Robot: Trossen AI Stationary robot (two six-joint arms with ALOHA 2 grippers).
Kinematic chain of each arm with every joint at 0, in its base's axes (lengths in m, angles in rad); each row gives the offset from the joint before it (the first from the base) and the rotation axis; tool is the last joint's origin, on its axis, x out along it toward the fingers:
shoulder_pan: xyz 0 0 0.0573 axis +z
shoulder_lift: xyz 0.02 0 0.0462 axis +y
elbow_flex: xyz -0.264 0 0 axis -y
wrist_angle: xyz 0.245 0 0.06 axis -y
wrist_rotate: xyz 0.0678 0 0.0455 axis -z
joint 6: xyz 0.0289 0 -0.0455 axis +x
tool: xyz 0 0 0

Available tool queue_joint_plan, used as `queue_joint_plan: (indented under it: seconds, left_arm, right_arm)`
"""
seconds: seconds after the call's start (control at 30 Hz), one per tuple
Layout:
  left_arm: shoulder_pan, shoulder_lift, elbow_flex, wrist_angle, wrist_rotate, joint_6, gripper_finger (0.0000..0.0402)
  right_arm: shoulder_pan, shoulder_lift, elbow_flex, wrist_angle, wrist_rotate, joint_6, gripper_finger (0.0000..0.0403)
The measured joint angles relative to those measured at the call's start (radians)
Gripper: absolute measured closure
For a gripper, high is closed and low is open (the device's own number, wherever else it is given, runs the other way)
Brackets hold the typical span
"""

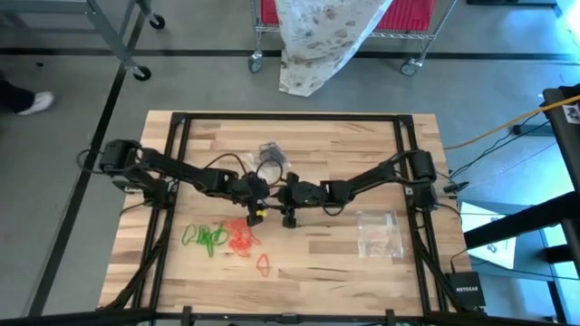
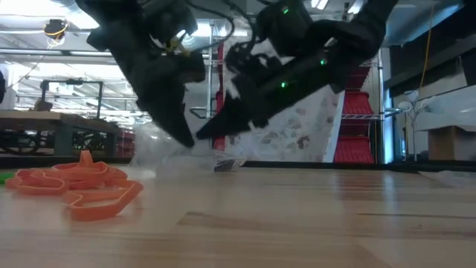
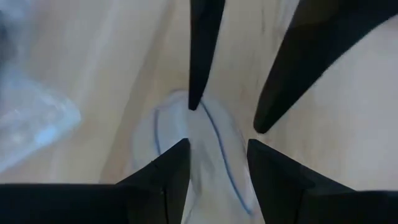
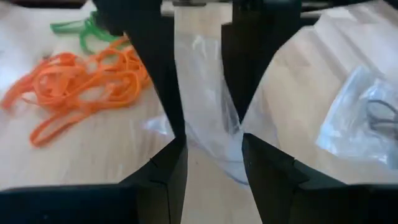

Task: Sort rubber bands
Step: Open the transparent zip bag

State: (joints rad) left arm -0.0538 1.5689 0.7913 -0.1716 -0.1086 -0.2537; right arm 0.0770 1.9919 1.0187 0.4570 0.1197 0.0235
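Note:
A small clear plastic bag (image 3: 205,143) with a blue line along it lies on the wooden table at its middle. My left gripper (image 3: 217,149) and my right gripper (image 4: 211,149) face each other over it, both open. The bag (image 4: 205,112) shows in the gap between each pair of fingertips. Orange rubber bands (image 1: 243,237) lie in a heap near the table's left front. Green rubber bands (image 1: 204,237) lie beside them. One orange band (image 1: 264,263) lies alone, nearer the front edge. Black bands sit in another clear bag (image 1: 269,154) farther back. My left gripper stands slanting down over the clear bag, one finger on either side of it; I cannot tell whether it touches. My right gripper comes in flatter from the table's right. One of its fingertips (image 3: 194,102) is at the bag's edge, and I cannot tell whether it touches.
Several clear plastic bags (image 1: 379,234) lie at the table's right front. A black frame (image 1: 181,122) runs round the table. Beyond the far edge stand a wire cart with a patterned cloth (image 1: 317,45) and a grey stand on wheels (image 1: 136,54).

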Motion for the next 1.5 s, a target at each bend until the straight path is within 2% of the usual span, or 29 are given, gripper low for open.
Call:
queue_joint_plan:
  seconds: [0.2, 0.5, 0.7, 0.8, 0.9, 1.07, 1.27, 1.4, 1.5]
  left_arm:
    - [-0.019, 0.028, -0.001, 0.040, 0.011, 0.030, 0.0251]
    - [-0.019, -0.053, 0.001, 0.054, 0.028, 0.025, 0.0251]
    - [-0.018, -0.148, 0.010, -0.032, 0.023, 0.018, 0.0251]
    - [-0.015, -0.185, 0.014, -0.088, -0.028, 0.020, 0.0251]
    - [-0.015, -0.179, 0.008, -0.096, -0.068, 0.024, 0.0251]
    - [-0.029, -0.162, -0.002, 0.096, 0.008, 0.030, 0.0251]
    - [-0.068, -0.157, -0.006, 0.082, 0.033, -0.005, 0.0251]
    - [-0.091, -0.117, -0.055, 0.098, 0.026, -0.039, 0.0251]
    - [-0.087, -0.099, -0.077, 0.029, 0.009, -0.067, 0.0251]
  right_arm:
    - [-0.011, 0.002, 0.031, 0.007, 0.017, -0.004, 0.0256]
    - [-0.020, 0.047, 0.031, -0.002, 0.018, 0.023, 0.0256]
    - [-0.019, 0.078, 0.029, -0.079, 0.010, 0.047, 0.0256]
    - [-0.019, 0.081, 0.028, -0.117, 0.007, 0.058, 0.0256]
    - [-0.019, 0.079, 0.029, -0.121, 0.001, 0.064, 0.0256]
    - [-0.018, 0.079, 0.029, -0.116, 0.001, 0.105, 0.0256]
    - [-0.018, 0.079, 0.029, -0.118, 0.009, 0.108, 0.0256]
    - [-0.018, 0.079, 0.029, -0.115, 0.020, 0.109, 0.0256]
    - [-0.018, 0.082, 0.029, -0.114, 0.020, 0.109, 0.0256]
